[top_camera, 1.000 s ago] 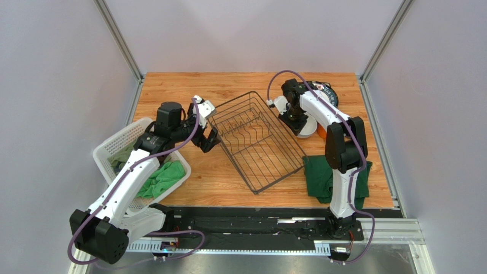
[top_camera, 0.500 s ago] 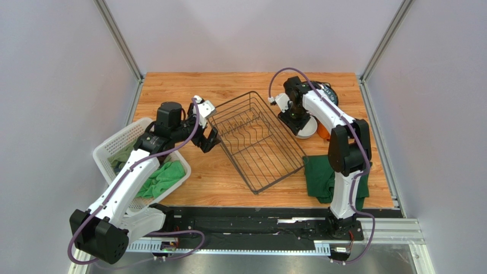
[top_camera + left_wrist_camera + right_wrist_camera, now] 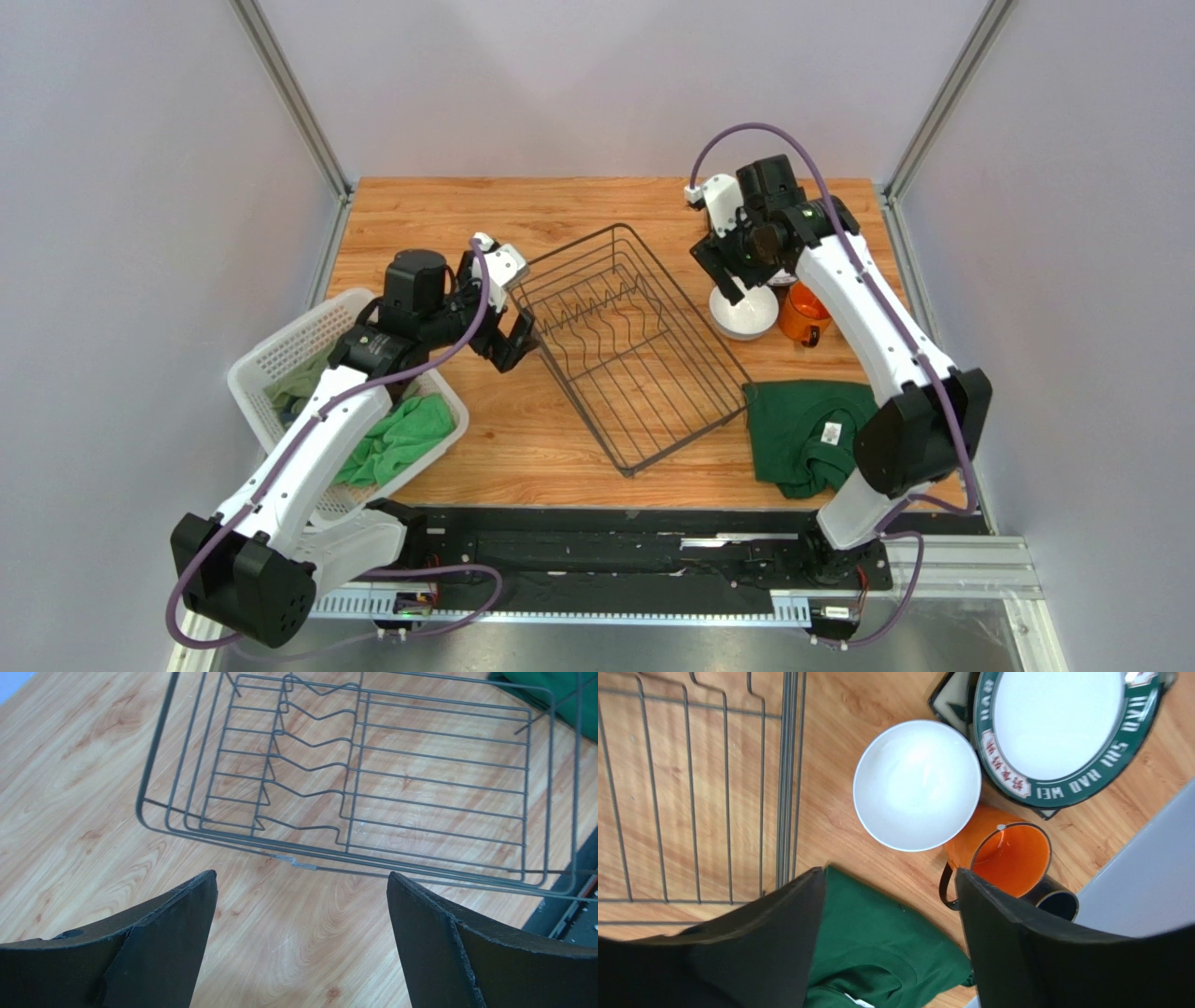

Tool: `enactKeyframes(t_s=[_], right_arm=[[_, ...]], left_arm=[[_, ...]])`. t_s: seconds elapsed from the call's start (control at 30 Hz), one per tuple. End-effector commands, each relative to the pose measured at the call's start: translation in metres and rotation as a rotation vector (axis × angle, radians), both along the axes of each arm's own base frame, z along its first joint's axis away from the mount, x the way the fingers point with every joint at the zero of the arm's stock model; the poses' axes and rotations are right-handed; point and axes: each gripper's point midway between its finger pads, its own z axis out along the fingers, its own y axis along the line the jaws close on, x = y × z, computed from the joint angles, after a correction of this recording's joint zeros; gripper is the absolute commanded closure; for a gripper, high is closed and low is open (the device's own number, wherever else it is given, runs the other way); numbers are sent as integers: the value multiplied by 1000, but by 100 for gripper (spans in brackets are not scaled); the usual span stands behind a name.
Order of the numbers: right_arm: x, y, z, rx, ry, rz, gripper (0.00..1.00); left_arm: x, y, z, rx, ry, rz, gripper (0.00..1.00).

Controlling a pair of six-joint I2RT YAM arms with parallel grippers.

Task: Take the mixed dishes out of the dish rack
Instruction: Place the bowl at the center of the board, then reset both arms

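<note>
The black wire dish rack (image 3: 631,343) (image 3: 365,791) (image 3: 696,791) lies on the table with nothing in it. To its right stand the white bowl (image 3: 744,318) (image 3: 917,784), the orange mug (image 3: 804,315) (image 3: 1008,857), the dark blue mug (image 3: 1057,903) and a round white plate with a green lettered rim (image 3: 1060,728). My right gripper (image 3: 727,269) (image 3: 889,875) hovers open above the bowl and holds nothing. Open and holding nothing too, my left gripper (image 3: 509,304) (image 3: 302,876) sits just outside the rack's left end.
A dark green cloth (image 3: 814,434) (image 3: 878,945) lies on the table in front of the mugs. At the left, a white slotted basket (image 3: 302,350) holds green cloths (image 3: 400,434). The corner of another dish (image 3: 943,696) shows beneath the lettered plate.
My right gripper has opened and risen off the white bowl, which stays on the table beside the orange mug; the right arm has swung out to the right. The left arm has not moved.
</note>
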Motion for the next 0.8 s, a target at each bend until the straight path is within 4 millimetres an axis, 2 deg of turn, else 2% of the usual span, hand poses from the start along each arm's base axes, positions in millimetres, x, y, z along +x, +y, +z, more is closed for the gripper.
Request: enactKeyframes(t_s=[0.0,0.03,0.07,0.1,0.13,0.17,0.2,0.23,0.3,0.37,0.4,0.47,0.57,0.67,0.73,0.77], right_arm=[[6,3,43,112,-202,-59,18],[10,3,48,122,-240,-70,16],[9,1,46,126,-248,-90,10],[7,-2,54,139,-284,-100,7],[12,-3,63,156,-332,-116,1],[11,-5,62,164,-344,-135,0],[12,-7,67,174,-370,-144,0],[15,-9,81,196,-431,-157,0],[16,-17,82,218,-461,-200,0],[21,-28,96,270,-524,-250,0],[21,-32,93,308,-523,-298,0],[26,-49,109,395,-581,-363,0],[27,-65,123,524,-636,-440,0],[26,-76,128,520,-712,-469,0],[19,-92,143,491,-803,-526,0],[16,-95,141,485,-811,-537,0]], left_arm=[[15,10,16,-14,-70,92,1],[16,11,18,-14,-80,106,1],[20,16,20,-10,-90,142,1],[24,18,23,-12,-107,159,1],[26,21,26,-13,-119,177,1],[30,26,29,-8,-131,212,1],[33,29,33,-11,-150,232,1],[36,32,36,-13,-160,256,1],[45,41,48,-16,-203,320,1],[55,56,58,-6,-249,407,1],[60,60,68,-18,-287,437,1],[68,71,81,-29,-331,495,1],[80,89,106,-63,-416,594,1],[90,100,126,-115,-470,656,1],[95,103,127,-132,-464,672,1],[97,103,135,-148,-491,671,1]])
